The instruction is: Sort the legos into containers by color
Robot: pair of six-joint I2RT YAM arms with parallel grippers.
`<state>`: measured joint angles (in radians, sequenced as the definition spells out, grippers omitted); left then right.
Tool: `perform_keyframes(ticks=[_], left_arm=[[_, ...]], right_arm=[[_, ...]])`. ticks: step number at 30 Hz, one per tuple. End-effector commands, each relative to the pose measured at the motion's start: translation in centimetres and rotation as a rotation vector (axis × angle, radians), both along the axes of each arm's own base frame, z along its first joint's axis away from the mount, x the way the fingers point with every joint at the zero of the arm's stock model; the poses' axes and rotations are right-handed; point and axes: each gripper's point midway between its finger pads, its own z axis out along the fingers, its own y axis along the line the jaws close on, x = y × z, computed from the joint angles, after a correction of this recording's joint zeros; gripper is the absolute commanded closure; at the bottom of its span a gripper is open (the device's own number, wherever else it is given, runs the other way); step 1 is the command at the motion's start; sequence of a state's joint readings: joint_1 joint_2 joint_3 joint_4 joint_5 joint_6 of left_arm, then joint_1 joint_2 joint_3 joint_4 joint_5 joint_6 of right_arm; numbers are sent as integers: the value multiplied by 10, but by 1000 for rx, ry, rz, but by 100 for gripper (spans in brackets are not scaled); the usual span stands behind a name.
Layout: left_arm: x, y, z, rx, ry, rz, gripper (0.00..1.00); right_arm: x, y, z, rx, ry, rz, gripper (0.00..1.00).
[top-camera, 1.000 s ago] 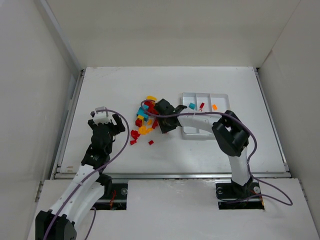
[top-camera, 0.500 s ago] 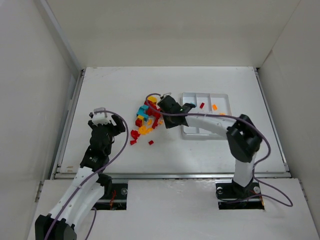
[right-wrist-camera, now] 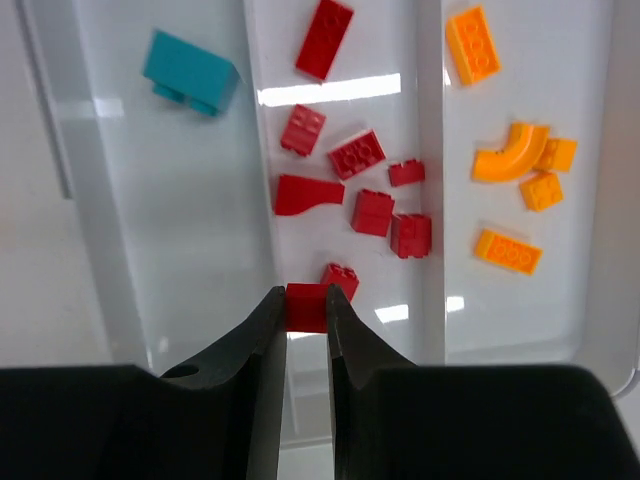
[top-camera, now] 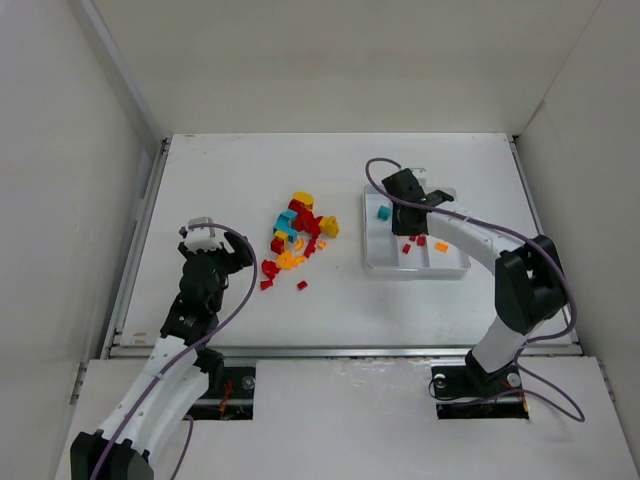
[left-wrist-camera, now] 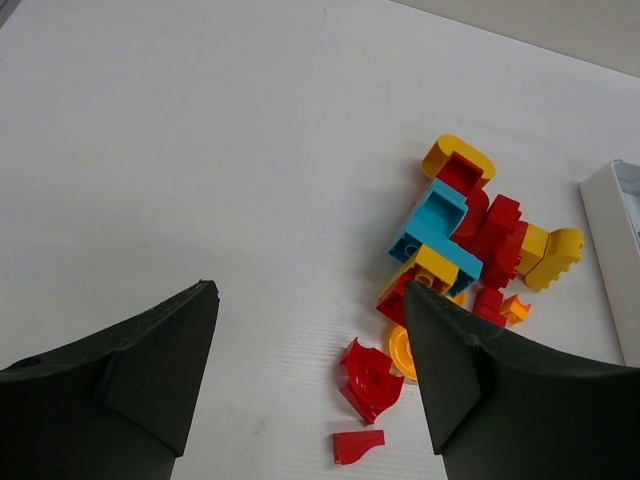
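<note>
Fingers [right-wrist-camera: 262, 345] of the right gripper [right-wrist-camera: 306, 302] pinch a red brick [right-wrist-camera: 306, 308] over the near end of the tray's [top-camera: 415, 271] middle compartment [right-wrist-camera: 385, 285], where other red pieces already lie. A lone teal brick [right-wrist-camera: 190, 72] occupies the compartment to its left and orange pieces [right-wrist-camera: 505, 160] the one to its right. Across the table [top-camera: 200, 180], the left gripper [left-wrist-camera: 308, 300] hovers with fingers spread and nothing between them, just short of the unsorted pile [left-wrist-camera: 470, 230] of red, yellow and teal legos. The held brick hangs close to the divider [right-wrist-camera: 258, 150] on the teal side, so a release from here could likely bounce it off that wall into the wrong compartment. It may also cling to one pad as the jaws part.
</note>
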<state>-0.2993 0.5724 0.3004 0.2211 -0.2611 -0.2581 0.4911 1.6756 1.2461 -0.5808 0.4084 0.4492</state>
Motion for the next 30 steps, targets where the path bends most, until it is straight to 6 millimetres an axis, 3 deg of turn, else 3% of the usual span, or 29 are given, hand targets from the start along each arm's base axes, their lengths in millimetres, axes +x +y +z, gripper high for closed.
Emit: perform_keyframes(ticks=[1,2,3,7,13,15,18,19,20,22,23,27,28,30], left_arm=[[2,-3,10,-26,-54,-10,29],[2,-3,10,-26,-54,-10,29],[2,-3,10,-26,-54,-10,29],[3,-3,12,-28,-63,-10,29],[2,-3,8,-16,-54,-11,29],[2,-3,8,-16,-54,-11,29],[2,-3,8,-16,-54,-11,29],[2,-3,8,-16,-54,-11,29],[2,-4,8,-18,-54,-20,29],[2,-4,8,-18,-54,-20,29],[2,-4,8,-18,-54,-20,29],[1,2,13,-11,-75,7,29],[0,5,17,-12,-87,22,29],[0,7,19,-13,-97,36,29]], right_arm=[[-1,0,7,-3,-9,17,95],[-1,0,7,-3,-9,17,92],[-1,0,7,-11,-7,27,77],[-1,-8,9,-44,6,14,40],[-3,-12,17,-86,-9,5,34],[-2,1,24,-84,-27,43,34],[-10,54,48,-87,-92,238,34],[-17,81,48,-51,-84,338,34],[-28,124,56,0,-107,477,32],[-49,172,41,23,-63,732,31],[-71,204,38,86,-39,865,31],[-84,240,11,157,54,942,19],[-86,245,9,188,72,929,0],[-94,259,7,227,84,950,0]])
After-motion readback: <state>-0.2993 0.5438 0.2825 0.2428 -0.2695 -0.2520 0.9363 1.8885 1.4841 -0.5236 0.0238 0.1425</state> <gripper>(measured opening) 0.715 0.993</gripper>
